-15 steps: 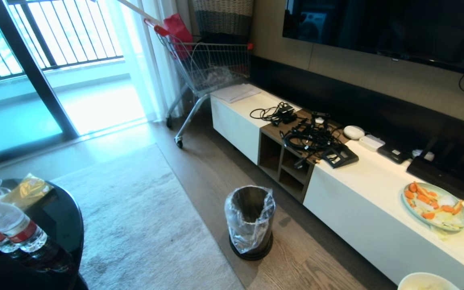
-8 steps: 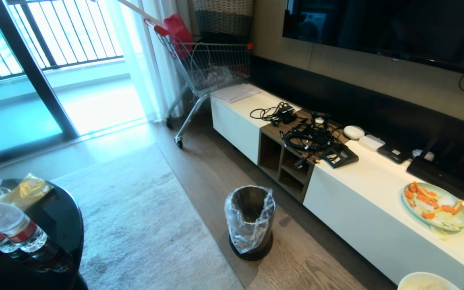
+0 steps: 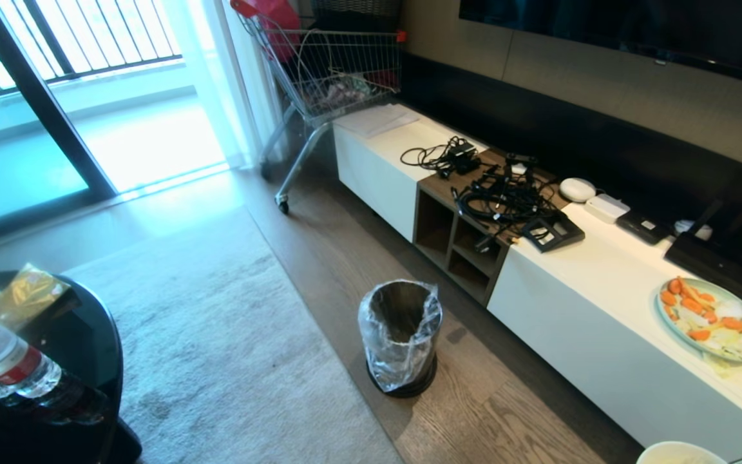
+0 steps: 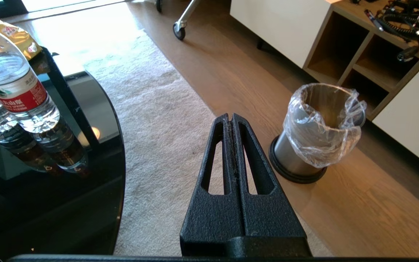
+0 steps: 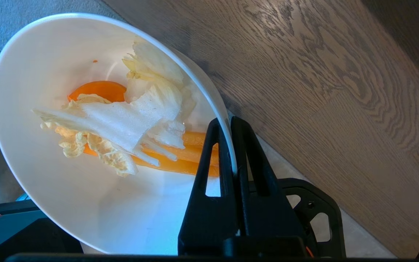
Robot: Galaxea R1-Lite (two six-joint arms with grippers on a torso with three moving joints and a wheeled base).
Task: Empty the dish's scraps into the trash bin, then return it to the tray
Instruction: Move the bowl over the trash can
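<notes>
Right wrist view is showing the dish tilting above the wood floor, its rim pinched between the right gripper fingers, with the scraps of orange slices and pale cabbage lying inside. The trash bin is standing on the floor beside the white TV cabinet, well apart from the dish. The left gripper is hanging with its fingers pressed together, holding nothing, near the black glass table.
</notes>
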